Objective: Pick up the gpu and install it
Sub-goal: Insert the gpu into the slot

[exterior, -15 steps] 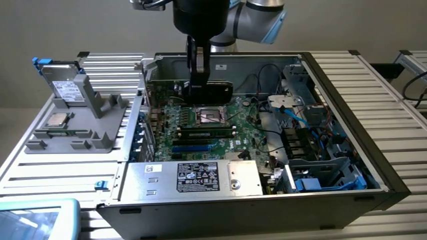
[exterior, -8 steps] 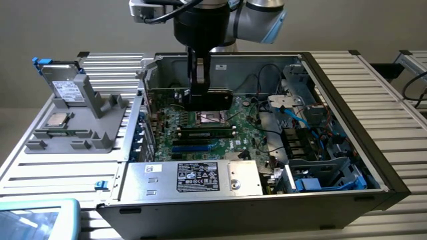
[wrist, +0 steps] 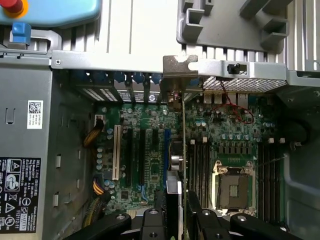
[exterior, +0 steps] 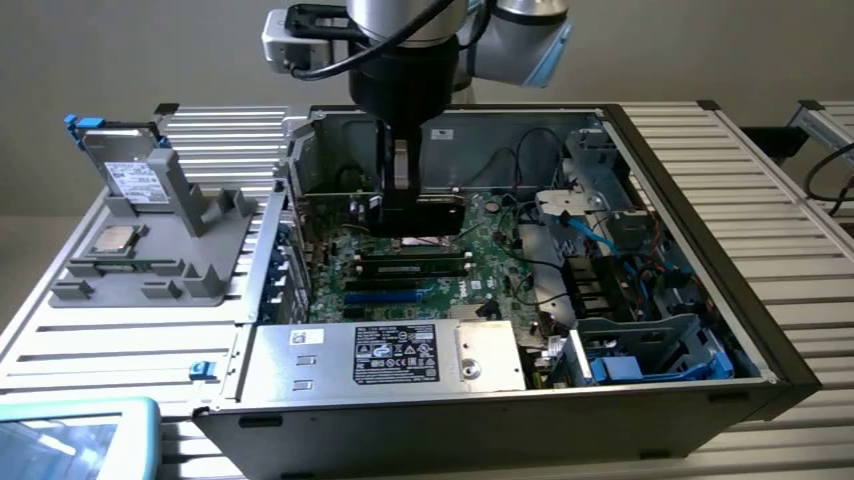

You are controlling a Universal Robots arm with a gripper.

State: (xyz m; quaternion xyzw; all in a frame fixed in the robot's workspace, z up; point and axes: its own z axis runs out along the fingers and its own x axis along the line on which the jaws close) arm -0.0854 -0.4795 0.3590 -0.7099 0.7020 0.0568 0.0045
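My gripper (wrist: 179,220) is shut on the gpu (wrist: 182,135), which I see edge-on in the wrist view as a thin green card. Its long silver end bracket (wrist: 176,75) reaches the case's rear slot openings. The card stands upright over the motherboard (wrist: 150,125), between the expansion slots (wrist: 142,155) and the memory slots. In the exterior view the gripper (exterior: 400,200) hangs straight down inside the open computer case (exterior: 694,240), and the gpu (exterior: 427,216) shows as a dark slab just above the board. Whether the card's edge sits in a slot is hidden.
The silver power supply (exterior: 387,355) fills the case's near side. A drive cage with blue parts (exterior: 654,350) and loose cables (exterior: 587,215) lie at the exterior view's right. The open CPU socket (wrist: 232,187) is beside the card. A grey fixture (exterior: 160,240) outside holds a hard drive (exterior: 134,175) and CPU chip (exterior: 114,238).
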